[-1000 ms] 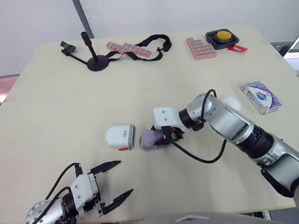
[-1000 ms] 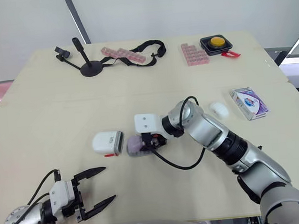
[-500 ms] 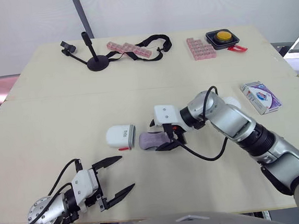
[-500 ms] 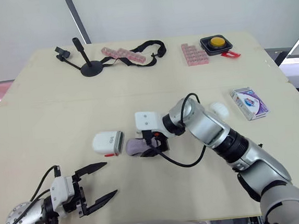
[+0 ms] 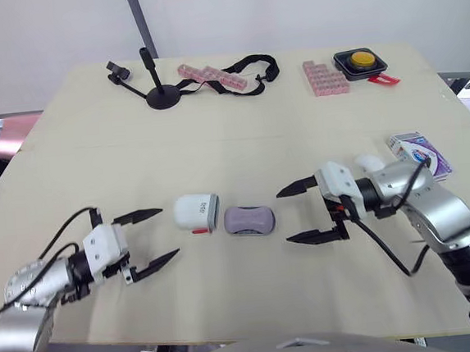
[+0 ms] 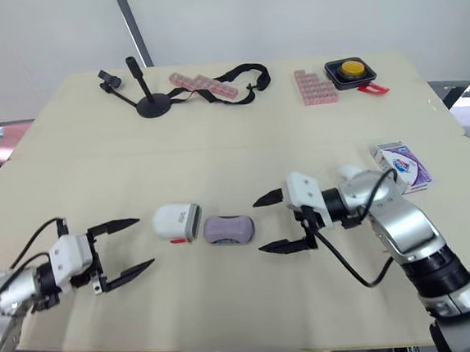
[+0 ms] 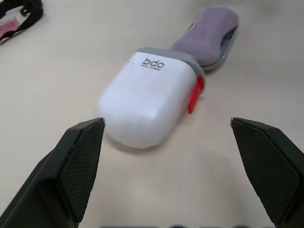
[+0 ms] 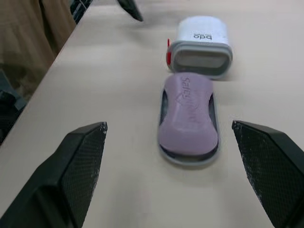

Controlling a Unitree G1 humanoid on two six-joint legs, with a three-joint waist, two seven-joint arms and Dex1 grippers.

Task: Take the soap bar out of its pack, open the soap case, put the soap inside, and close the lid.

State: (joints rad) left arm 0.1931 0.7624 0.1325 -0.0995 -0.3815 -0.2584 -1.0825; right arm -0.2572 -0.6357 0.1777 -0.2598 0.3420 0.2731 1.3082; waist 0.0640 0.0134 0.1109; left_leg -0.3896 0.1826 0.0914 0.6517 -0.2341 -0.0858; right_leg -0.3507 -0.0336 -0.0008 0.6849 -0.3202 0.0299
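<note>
The purple soap bar [image 5: 249, 219] lies bare on the grey tray of the soap case [image 8: 163, 108], near the table's middle. Just left of it, the case's white cover [image 5: 195, 213] lies on its side with its grey mouth toward the soap, apart from the tray. My right gripper [image 5: 285, 216] is open a short way right of the soap, fingers pointing at it, holding nothing. My left gripper [image 5: 167, 231] is open just left of the white cover [image 7: 145, 95], also empty. The soap pack [image 5: 416, 152] lies at the right edge.
A small white object [image 5: 370, 162] sits beside my right forearm. Along the far edge stand a black stand [image 5: 160, 96], pink strips with a black strap [image 5: 226, 71], a pink block [image 5: 325, 77] and a yellow button box [image 5: 359, 60].
My right gripper has let go of the soap and drawn back to the right, leaving it on the tray. My left gripper has come up toward the white cover. The camera has shifted too.
</note>
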